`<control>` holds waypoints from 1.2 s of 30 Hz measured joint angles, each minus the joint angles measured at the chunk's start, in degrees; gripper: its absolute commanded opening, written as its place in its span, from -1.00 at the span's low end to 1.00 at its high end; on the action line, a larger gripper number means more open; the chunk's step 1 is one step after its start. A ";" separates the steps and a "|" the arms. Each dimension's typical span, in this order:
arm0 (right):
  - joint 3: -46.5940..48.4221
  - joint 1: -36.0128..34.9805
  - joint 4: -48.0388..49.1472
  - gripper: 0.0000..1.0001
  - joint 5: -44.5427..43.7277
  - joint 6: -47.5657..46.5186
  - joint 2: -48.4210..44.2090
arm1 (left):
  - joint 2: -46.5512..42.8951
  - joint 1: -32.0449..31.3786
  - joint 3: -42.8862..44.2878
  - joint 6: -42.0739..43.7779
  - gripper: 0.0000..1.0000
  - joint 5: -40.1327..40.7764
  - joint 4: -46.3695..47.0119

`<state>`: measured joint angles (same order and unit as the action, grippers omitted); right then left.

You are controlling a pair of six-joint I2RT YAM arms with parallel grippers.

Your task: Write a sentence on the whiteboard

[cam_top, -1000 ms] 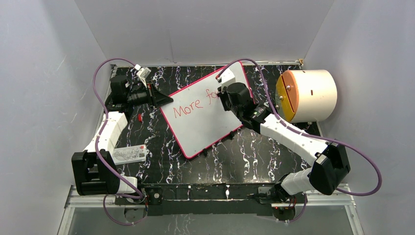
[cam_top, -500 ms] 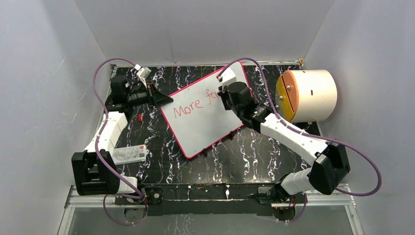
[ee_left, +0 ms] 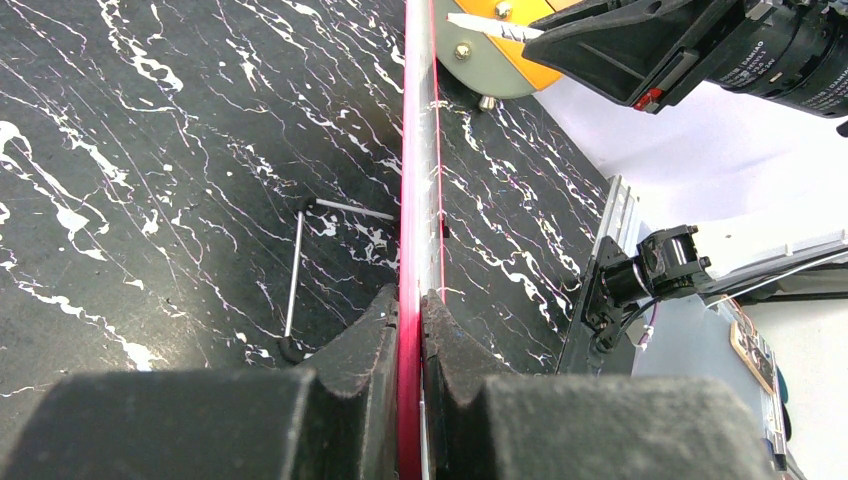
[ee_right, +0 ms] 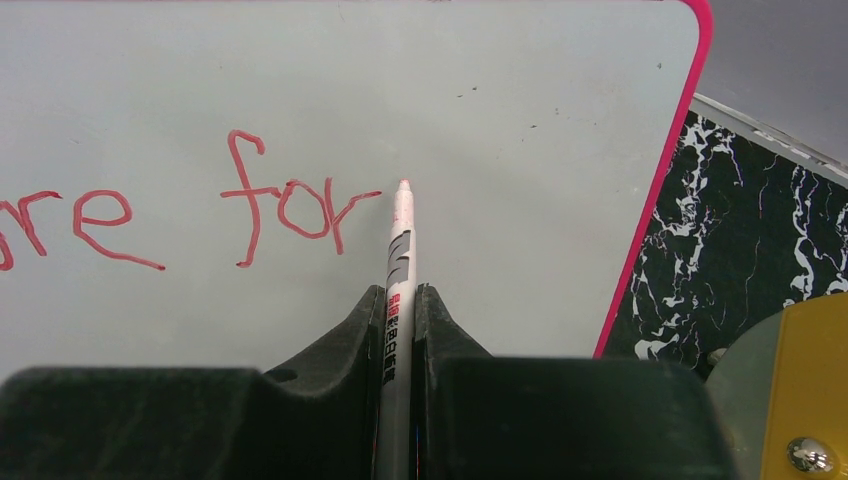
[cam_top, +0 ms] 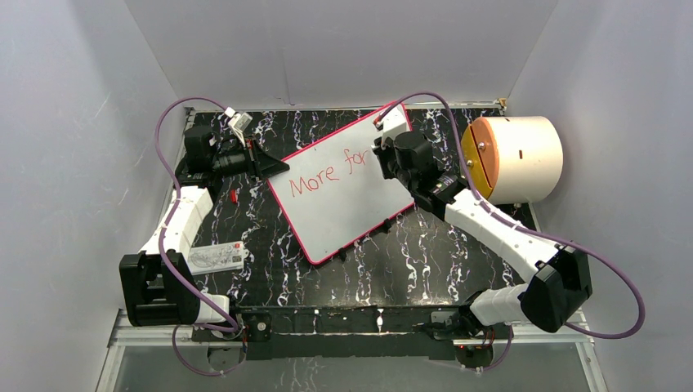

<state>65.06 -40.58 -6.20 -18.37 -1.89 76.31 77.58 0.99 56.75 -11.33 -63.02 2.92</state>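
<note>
- the board [cam_top: 343, 196] is held up at mid-scene in the top view, turned so its long side runs from 7 to 1 o'clock.
- the sentence [cam_top: 327, 173] so far reads "More for" in red, slanting up toward 2 o'clock across the board's upper half.
- the left gripper [ee_left: 410, 300] is clamped on the board's red rim at its 9 o'clock corner, a finger on each face.
- the right gripper [ee_right: 400, 300] is closed on a marker [ee_right: 402, 240] over the board's 1 o'clock end.
- in the right wrist view the marker's tip sits just at 3 o'clock of the last "r".
- a drum [cam_top: 515, 159] stands at 3 o'clock of the board, on the table's right end.
- a card [cam_top: 216, 257] lies at 8 o'clock, beside the left arm.
</note>
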 measured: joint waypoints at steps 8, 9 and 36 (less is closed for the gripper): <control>-0.09 0.11 -0.04 -1.00 1.90 -0.44 0.02 | 0.00 0.00 0.00 0.02 -1.00 0.00 0.00; -0.09 0.11 -0.04 -1.00 2.12 -0.55 0.02 | 0.00 0.00 0.00 0.02 -1.00 0.00 0.00; -0.09 0.61 0.13 -1.00 3.39 -1.33 2.21 | 0.02 0.00 0.00 0.33 -1.00 0.07 -0.02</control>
<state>64.97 -39.97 -6.07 -14.98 -3.22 78.52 77.60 0.99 56.75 -11.00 -62.96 2.90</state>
